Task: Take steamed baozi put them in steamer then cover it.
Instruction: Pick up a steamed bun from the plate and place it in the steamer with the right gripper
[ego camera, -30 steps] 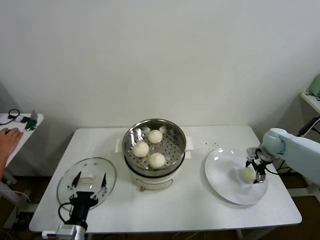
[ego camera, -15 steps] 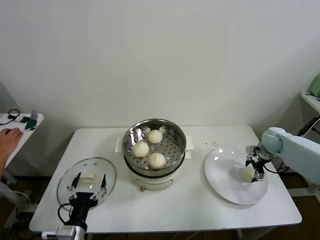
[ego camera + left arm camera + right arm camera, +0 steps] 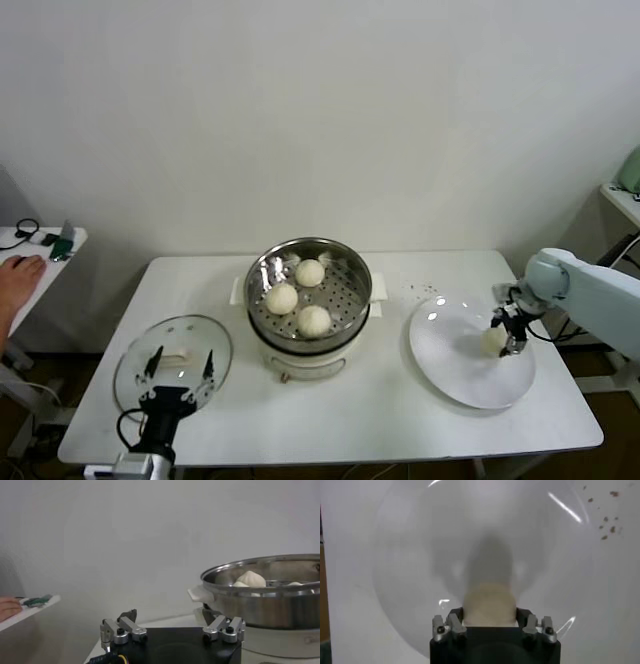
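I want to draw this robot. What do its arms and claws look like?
The right arm is smooth, rounded and pale bluish white, with a thin black cable near its wrist. The right gripper is small, black and silver. The left gripper has a black boxy body, thin dark fingers, silver knuckles with black screws, and a black cable looping beside it.

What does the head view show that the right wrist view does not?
Only the head view shows the steamer holding three baozi, the glass lid lying on the table beside it, and the open left gripper over that lid. Only the right wrist view shows dark crumbs up close on the table. Both show the right gripper shut on the last baozi over the white plate.
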